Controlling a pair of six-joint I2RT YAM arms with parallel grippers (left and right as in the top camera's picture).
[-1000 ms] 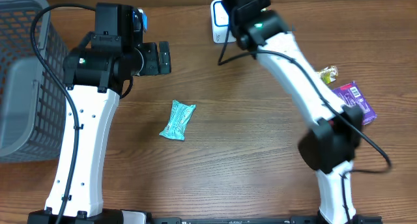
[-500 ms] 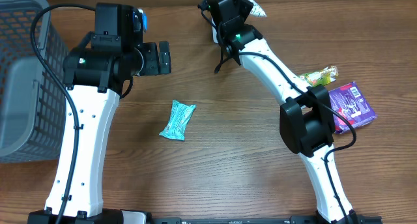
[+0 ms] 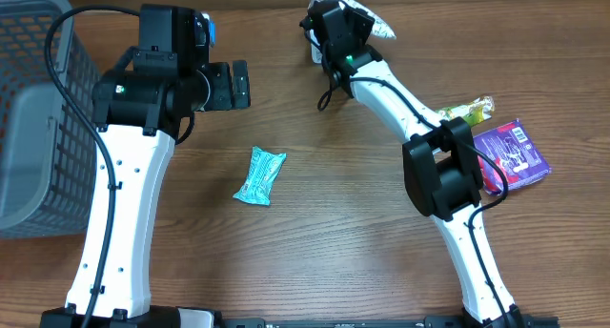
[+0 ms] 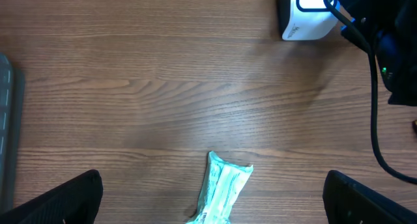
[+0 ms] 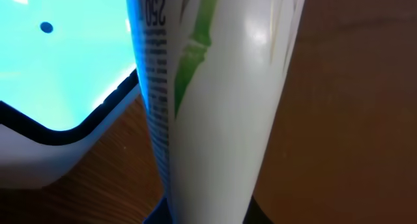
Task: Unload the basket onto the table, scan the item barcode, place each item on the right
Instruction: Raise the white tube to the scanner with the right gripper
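Against a second ago: has folded the right arm, drawing its elbow in from the near right toward the middle of the surface (image 3: 334,261), and has brought a white pouch (image 3: 375,25) into sight at the far edge, where only the arm's housing showed before. Has left the left arm, the teal packet (image 3: 260,175) and the purple packet (image 3: 519,152) where they lay. Grips the white pouch in the right pincer (image 3: 339,15), clamped tight on it, just beside the white scanner (image 4: 305,21). Keeps the left pincer (image 3: 240,85) spread wide with nothing in it, above bare wood beyond the teal packet. Reads "250" in dark print along the pouch's edge in the right wrist view, with finer print below it too small to make out and a green leaf-like stripe alongside. Cannot read the scanner's side label or the purple packet's print. Sets the pouch's long axis nearly upright in the wrist view, leaning slightly, printed edge turned toward the scanner's glowing cyan window (image 5: 58,55); from overhead, lies along the far edge with one tip pointing right.
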